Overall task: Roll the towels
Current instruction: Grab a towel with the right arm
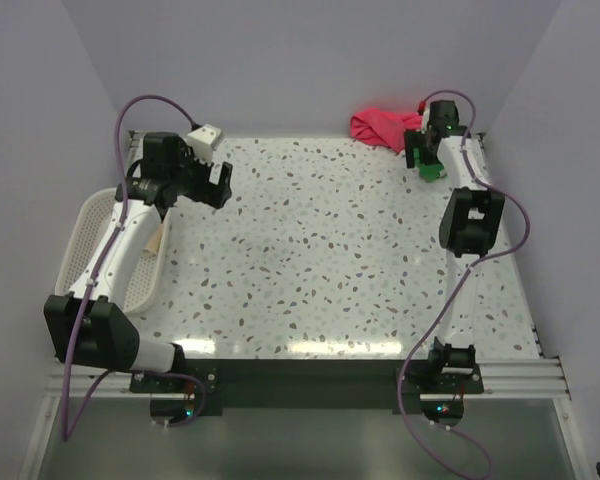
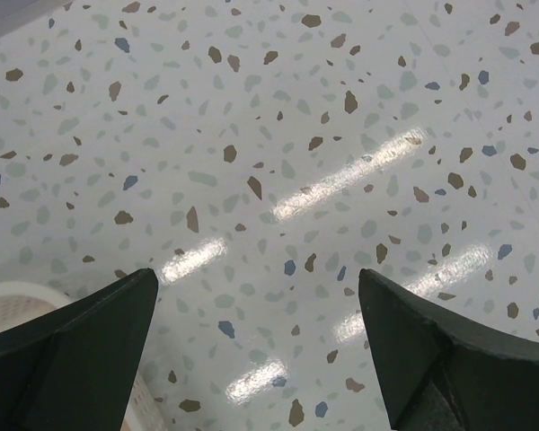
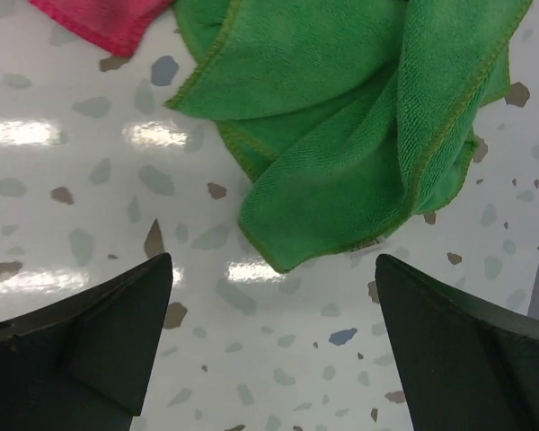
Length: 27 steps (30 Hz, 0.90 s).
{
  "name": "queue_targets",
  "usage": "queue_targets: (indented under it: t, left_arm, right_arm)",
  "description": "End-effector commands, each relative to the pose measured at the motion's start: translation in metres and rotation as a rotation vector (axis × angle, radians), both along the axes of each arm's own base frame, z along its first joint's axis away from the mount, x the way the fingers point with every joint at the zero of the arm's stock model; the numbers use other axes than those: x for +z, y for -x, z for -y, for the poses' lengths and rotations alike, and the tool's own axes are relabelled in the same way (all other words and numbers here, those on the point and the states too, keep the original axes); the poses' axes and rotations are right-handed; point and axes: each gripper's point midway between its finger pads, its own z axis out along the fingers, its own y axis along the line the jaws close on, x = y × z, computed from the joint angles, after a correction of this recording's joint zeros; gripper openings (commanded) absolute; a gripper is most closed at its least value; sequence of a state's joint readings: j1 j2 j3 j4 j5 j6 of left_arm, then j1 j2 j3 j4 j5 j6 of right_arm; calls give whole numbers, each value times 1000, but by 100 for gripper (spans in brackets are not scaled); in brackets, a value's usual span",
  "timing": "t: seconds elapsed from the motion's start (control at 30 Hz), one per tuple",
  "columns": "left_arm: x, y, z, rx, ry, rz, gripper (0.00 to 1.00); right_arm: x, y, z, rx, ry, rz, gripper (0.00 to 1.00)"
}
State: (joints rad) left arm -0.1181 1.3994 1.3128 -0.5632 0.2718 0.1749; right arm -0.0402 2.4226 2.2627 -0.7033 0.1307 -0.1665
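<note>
Fuzzy cloth green towel, glossy speckled table

Glossy white speckled terrazzo tabletop, flecked grey, brown and blue, with bright light streaks reflected near its front edge. White plastic mesh basket, oblong with rounded corners, standing at the tabletop's left edge; a corner shows in the left wrist view. Pale plain walls enclose three sides. Aluminium rail along the near edge.

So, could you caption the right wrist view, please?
Open right gripper poised at the crumpled green towel, pink-red towel at top left.
</note>
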Motion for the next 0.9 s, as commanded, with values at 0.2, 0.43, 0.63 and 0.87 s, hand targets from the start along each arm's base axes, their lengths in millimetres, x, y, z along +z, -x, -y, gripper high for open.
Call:
queue_targets:
  t: [0.2, 0.43, 0.63, 0.87]
  left_arm:
    - [6, -7, -2, 21, 3, 23, 100]
    - [11, -8, 0, 17, 17, 29, 100]
    - [18, -7, 4, 3, 36, 42, 100]
    - [27, -1, 11, -21, 74, 55, 100]
  right_arm:
    - [-17, -35, 34, -134, -6, 113, 84]
    - [-24, -28, 47, -167, -30, 75, 38]
    - [26, 17, 28, -116, -128, 56, 0]
    - [152, 92, -20, 27, -293, 205, 0]
